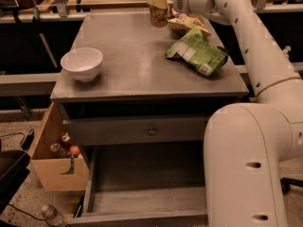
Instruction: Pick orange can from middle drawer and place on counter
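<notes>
The pincer (163,4) is closed around the upper side of the can (157,17), which is held in the air over the far edge of the bench (128,65), just beyond the green bag (196,51). The can is probably handling as light and stiff but thin-walled and slick. A moderate squeeze across its mid-body is looking safer than one near the lid, since a hard pinch is risking a dent.
</notes>
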Robot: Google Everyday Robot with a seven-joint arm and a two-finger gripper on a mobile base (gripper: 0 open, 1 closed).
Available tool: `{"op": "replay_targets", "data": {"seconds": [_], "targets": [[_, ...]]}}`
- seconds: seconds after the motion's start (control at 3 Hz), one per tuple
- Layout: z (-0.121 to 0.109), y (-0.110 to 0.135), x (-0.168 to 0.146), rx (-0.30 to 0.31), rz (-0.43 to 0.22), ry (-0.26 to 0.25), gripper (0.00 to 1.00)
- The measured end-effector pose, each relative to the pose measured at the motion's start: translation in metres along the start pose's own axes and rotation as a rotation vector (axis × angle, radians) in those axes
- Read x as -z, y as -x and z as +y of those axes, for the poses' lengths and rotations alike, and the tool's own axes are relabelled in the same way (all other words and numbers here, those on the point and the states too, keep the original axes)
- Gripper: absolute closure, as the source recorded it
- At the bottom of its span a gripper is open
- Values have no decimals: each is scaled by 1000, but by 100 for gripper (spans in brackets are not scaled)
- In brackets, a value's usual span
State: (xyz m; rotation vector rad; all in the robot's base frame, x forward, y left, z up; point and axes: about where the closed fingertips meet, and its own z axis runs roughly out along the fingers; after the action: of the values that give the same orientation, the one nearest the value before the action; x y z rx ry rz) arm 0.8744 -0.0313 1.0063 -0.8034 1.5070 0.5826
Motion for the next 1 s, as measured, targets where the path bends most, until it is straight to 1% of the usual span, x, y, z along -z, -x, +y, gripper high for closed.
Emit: {"op": "replay_targets", "data": {"seconds": [0.33, 0.67, 1.0], "targets": [[17, -19, -35, -47, -16, 54, 100], [36, -45, -71, -108, -25, 117, 100], [49, -65, -92, -147, -18, 152, 100]]}}
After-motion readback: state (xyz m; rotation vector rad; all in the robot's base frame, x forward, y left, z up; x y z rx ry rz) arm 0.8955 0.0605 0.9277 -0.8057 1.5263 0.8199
